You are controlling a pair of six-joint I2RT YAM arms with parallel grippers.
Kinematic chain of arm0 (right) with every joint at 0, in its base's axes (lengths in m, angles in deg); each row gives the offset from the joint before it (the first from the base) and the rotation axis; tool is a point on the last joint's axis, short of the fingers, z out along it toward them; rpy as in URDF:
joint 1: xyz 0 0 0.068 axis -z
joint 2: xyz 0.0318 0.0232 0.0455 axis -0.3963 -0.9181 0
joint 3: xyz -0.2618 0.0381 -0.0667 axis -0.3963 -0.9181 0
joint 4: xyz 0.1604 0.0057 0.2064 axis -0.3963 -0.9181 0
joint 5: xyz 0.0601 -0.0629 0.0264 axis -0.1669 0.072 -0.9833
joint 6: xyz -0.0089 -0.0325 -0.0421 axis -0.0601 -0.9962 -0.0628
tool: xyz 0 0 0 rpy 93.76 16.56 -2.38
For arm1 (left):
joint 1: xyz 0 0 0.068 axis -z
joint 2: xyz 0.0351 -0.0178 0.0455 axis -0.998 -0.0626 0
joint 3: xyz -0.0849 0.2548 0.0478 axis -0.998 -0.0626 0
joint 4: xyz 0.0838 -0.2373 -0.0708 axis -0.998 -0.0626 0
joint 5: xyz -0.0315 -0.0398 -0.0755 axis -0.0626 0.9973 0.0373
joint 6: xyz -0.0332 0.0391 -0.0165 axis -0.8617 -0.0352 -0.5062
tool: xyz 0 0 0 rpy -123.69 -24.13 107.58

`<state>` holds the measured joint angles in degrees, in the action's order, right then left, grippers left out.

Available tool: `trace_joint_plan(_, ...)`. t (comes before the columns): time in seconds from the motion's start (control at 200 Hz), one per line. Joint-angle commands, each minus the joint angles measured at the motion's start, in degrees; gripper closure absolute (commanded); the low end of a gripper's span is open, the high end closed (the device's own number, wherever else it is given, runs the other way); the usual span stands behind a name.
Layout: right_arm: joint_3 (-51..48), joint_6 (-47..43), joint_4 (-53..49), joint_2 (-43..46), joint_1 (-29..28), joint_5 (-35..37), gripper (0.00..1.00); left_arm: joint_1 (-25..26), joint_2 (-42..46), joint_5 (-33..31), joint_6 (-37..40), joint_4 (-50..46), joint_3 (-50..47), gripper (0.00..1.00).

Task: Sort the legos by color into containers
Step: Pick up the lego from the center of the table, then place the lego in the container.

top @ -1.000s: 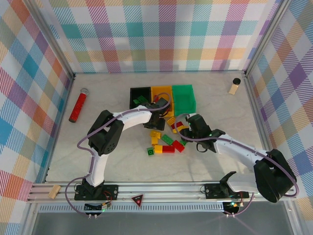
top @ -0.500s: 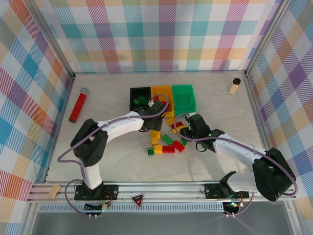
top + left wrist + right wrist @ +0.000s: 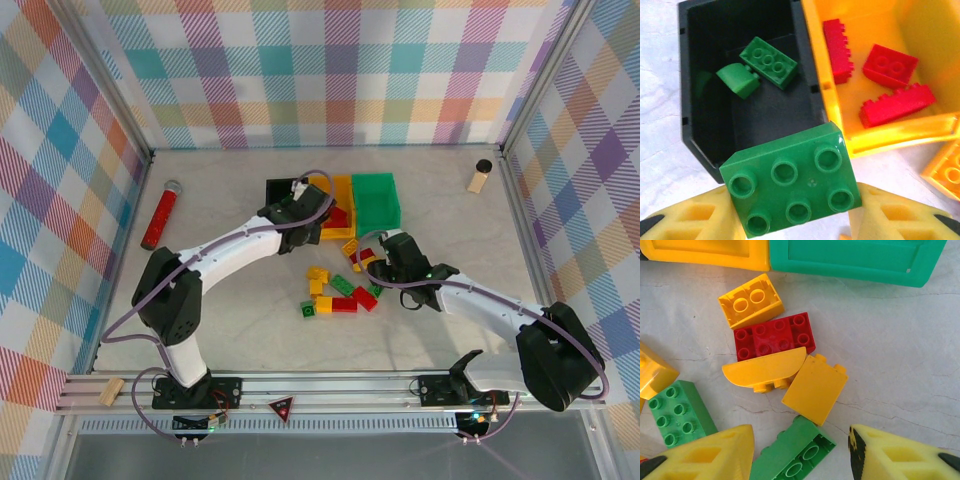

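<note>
While the left gripper [image 3: 790, 212] clamps a green six-stud lego [image 3: 790, 187] between its yellow fingers [image 3: 695, 217], it hangs over the near corner of the black bin [image 3: 695, 145]. That bin has two green legos [image 3: 767, 62] inside. The yellow bin [image 3: 890, 137] sits right against it and holds three red legos [image 3: 890, 65]. The green bin [image 3: 378, 215] is next in the row. The right gripper [image 3: 802, 455] hovers over the loose legos [image 3: 335, 290] on the table [image 3: 450, 220], jaws apart, gripping nothing. One green lego [image 3: 790, 457] lies between its fingers; a red lego [image 3: 775, 337] and yellow legos [image 3: 812, 387] lie just ahead, near the bin fronts.
</note>
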<state>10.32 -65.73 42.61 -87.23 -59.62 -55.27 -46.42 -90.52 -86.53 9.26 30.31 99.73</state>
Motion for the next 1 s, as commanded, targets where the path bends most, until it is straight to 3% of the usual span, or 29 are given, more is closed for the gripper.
trace_joint_plan(0.0, -0.6, 0.9, 1.3, 0.1, 0.3, -0.3, 0.47, -3.1, -0.6, 1.5, 1.0, -0.2, 2.0, 0.49)
trace_joint_plan(0.335, -0.8, 1.1, 1.4, 0.4, 0.3, -0.6, 0.47, -12.7, -7.2, 17.9, -0.8, -1.2, 9.6, 0.42)
trace_joint_plan(0.495, -0.7, 1.3, 1.3, 0.0, 0.3, -0.8, 0.47, -13.5, -6.8, 18.8, -1.1, -1.6, 10.2, 0.31)
trace_joint_plan(0.8, -0.1, 2.0, 2.4, -2.7, 0.3, -2.8, 0.47, -13.4, 3.6, 21.8, -1.7, 5.7, -1.9, 0.3)
trace_joint_plan(0.99, 0.1, 2.0, 2.4, -3.2, 0.3, -2.0, 0.47, -13.4, 9.6, 20.1, -0.4, 10.2, -11.3, 0.3)
